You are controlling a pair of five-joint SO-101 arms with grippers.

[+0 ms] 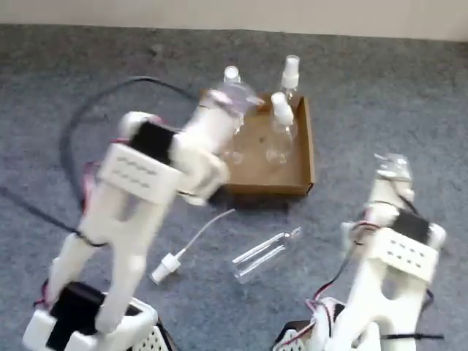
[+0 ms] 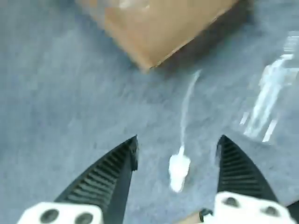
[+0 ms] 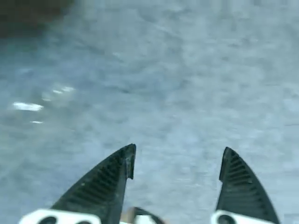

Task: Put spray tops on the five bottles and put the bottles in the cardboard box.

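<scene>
left gripper (image 2: 178, 139) wide apart, empty, over spray top (image 2: 178, 170) | right gripper (image 3: 178, 148) wide apart, empty | bottle (image 1: 265, 254) lying lower centre, below box (image 1: 270, 189)

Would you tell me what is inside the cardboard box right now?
Three upright bottles with spray tops show in the box: back left, back right and middle. The left arm covers the box's left side, so anything there is hidden.

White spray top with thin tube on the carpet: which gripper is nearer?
Left: the left gripper hangs open over the white spray top; right gripper is apart, over grey carpet.
</scene>
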